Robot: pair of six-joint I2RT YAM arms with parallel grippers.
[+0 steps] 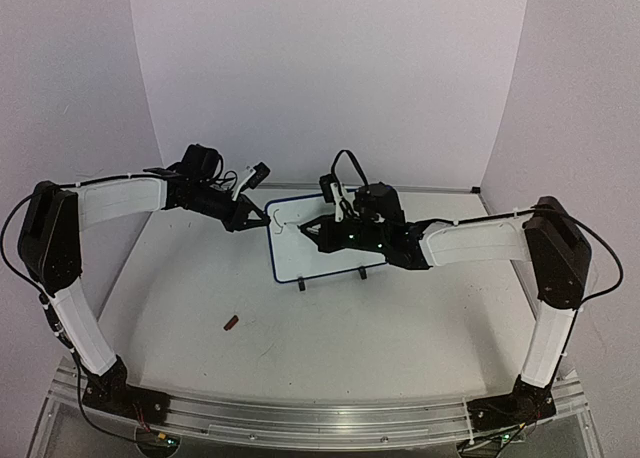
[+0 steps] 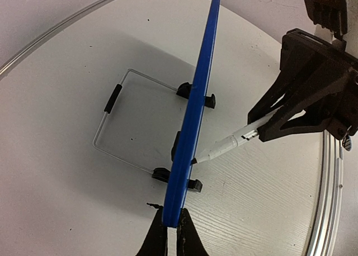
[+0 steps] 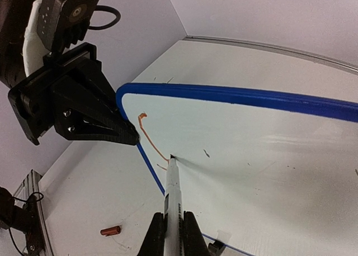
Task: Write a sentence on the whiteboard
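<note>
Blue-framed whiteboard [image 3: 251,138] stands on the bench [image 1: 400,318], its edge pinched between the left fingers [image 2: 152,243], likely steadying it against pen pressure. The right fingers [image 3: 154,237] clamp a marker [image 3: 172,194], tip ahead touching the board beside the sentence [image 3: 146,136]'s first stroke.

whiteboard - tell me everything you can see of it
The whiteboard is a white rectangle with rounded corners and a blue rim, looking like plastic. It stands on the table on black feet, a wire prop behind. The left tool pinches its side edge; the marker in the right tool touches its face beside a short orange stroke. A few small specks mark it.
</note>
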